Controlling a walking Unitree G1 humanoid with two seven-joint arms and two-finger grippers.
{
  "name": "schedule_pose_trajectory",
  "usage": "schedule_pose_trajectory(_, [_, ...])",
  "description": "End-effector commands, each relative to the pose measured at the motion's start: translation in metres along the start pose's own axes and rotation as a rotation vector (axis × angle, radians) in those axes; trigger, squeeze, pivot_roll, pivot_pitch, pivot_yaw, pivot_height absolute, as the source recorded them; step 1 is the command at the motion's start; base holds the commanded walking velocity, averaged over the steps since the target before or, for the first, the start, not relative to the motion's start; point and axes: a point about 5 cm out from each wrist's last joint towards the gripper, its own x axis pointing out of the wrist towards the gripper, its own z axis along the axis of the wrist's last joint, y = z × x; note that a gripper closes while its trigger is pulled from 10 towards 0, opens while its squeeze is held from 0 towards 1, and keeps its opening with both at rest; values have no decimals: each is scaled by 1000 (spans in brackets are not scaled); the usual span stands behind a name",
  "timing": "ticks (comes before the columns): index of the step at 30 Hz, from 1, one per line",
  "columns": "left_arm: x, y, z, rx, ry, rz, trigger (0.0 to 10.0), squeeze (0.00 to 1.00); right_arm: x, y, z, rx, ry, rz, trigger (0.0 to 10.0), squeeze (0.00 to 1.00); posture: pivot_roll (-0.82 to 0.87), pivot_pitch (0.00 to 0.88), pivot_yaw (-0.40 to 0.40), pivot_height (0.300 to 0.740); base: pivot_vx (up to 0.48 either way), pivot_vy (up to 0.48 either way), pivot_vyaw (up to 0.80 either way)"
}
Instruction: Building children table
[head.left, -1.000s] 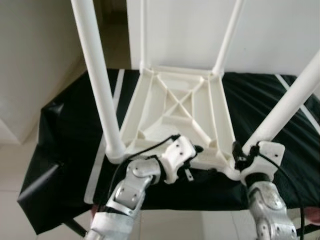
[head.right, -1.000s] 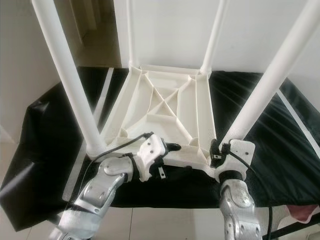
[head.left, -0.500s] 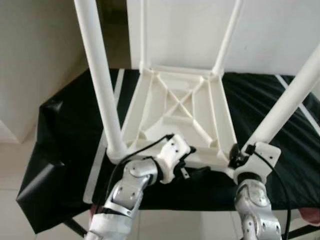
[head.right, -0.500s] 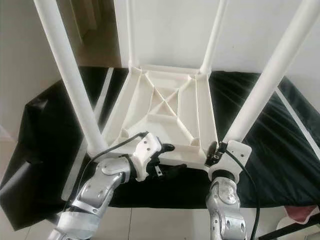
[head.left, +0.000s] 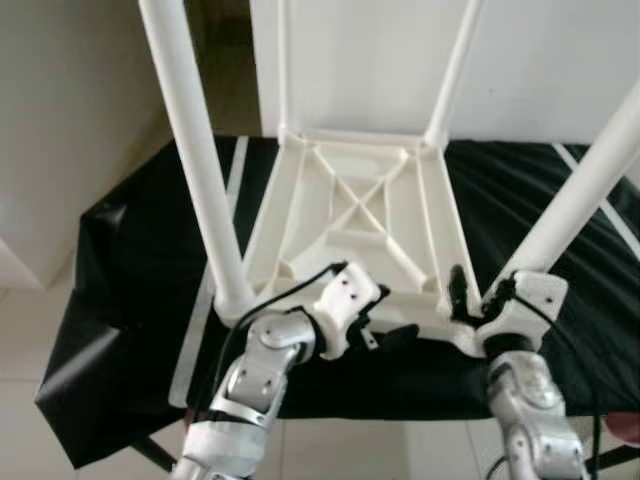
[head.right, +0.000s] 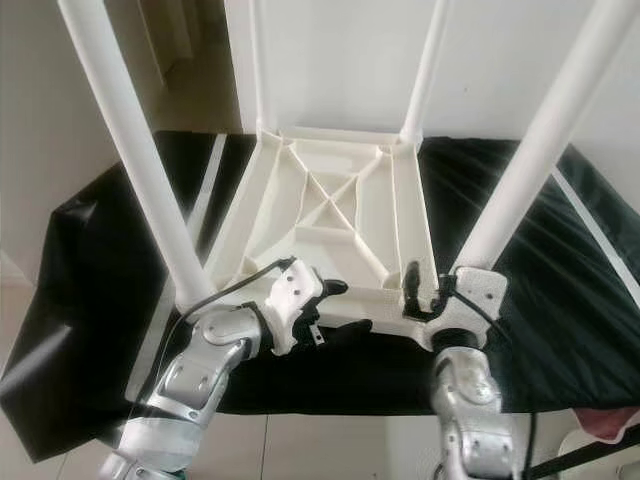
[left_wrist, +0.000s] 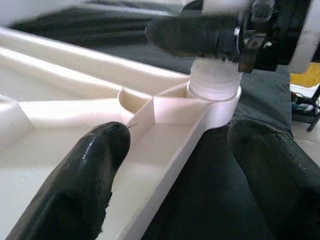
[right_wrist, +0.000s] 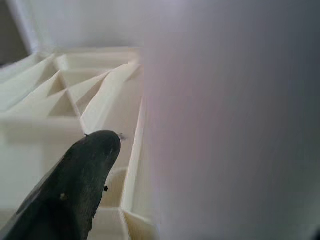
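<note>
The white children's table (head.left: 355, 215) lies upside down on a black cover (head.left: 130, 260), its legs pointing up. My left gripper (head.right: 343, 308) is open, with one finger above and one below the table's near rim (left_wrist: 165, 145). At the near right corner, my right gripper (head.right: 432, 290) sits at the foot of the near right leg (head.left: 580, 200). Its visible finger (right_wrist: 85, 175) stands a little apart from the leg (right_wrist: 235, 120); the other finger is hidden behind it. The leg's threaded end (left_wrist: 214, 85) sits in the corner socket. The near left leg (head.left: 200, 170) rises beside my left arm.
The black cover hangs over the front and left edges above a pale tiled floor (head.left: 30, 330). A white wall (head.left: 370, 60) stands close behind the two far legs. Something pink (head.right: 605, 425) lies low at the right.
My right wrist has turned at the near right leg and its finger now points up, further left of the leg. My left gripper has stayed on the near rim.
</note>
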Motion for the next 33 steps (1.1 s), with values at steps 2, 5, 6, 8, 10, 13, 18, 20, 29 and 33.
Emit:
schedule_pose_trajectory(2, [0, 9, 0, 33, -6, 199, 10000, 0, 3, -10, -5, -20, 12, 78, 10000, 0, 0, 0, -10, 740, 0, 0, 0])
schedule_pose_trajectory(5, [0, 14, -1, 34, -5, 208, 10000, 0, 7, -9, -5, -44, 12, 175, 10000, 0, -6, 0, 3, 740, 0, 0, 0])
schedule_pose_trajectory(6, [0, 14, -1, 36, -5, 206, 10000, 0, 8, -8, -5, -56, 15, 204, 10000, 0, -7, 0, 3, 740, 0, 0, 0])
schedule_pose_trajectory(8, [0, 15, -1, 40, -6, 200, 10000, 0, 11, -8, -6, -61, 24, 270, 10000, 0, -8, 0, 4, 740, 0, 0, 0])
schedule_pose_trajectory(10, [0, 16, 1, 41, -8, 192, 10000, 0, 13, -6, -8, -62, 44, 330, 10000, 0, -12, 0, 6, 740, 0, 0, 0])
schedule_pose_trajectory(13, [-1, 16, 0, 34, 1, 186, 10000, 0, 13, -4, -9, -64, 60, 418, 10000, 0, -15, 0, 9, 740, 0, 0, 0])
schedule_pose_trajectory(18, [2, 11, -3, -11, 17, 132, 10000, 0, 16, -11, -14, -139, 96, 577, 8118, 0, -16, 0, 20, 740, 0, 0, 0])
schedule_pose_trajectory(20, [3, 8, 0, 1, -3, 109, 10000, 0, 19, -17, -16, -185, 120, 620, 3882, 0, -15, 0, 23, 740, 0, 0, 0])
schedule_pose_trajectory(29, [1, 11, 0, 15, 4, 123, 10000, 0, 17, -20, -17, -210, 116, 629, 0, 0, -5, 0, 15, 740, 0, 0, 0])
schedule_pose_trajectory(33, [2, 10, -1, 23, 7, 125, 10000, 0, 14, -19, -18, -188, 118, 627, 0, 0, -4, 0, 11, 740, 0, 0, 0])
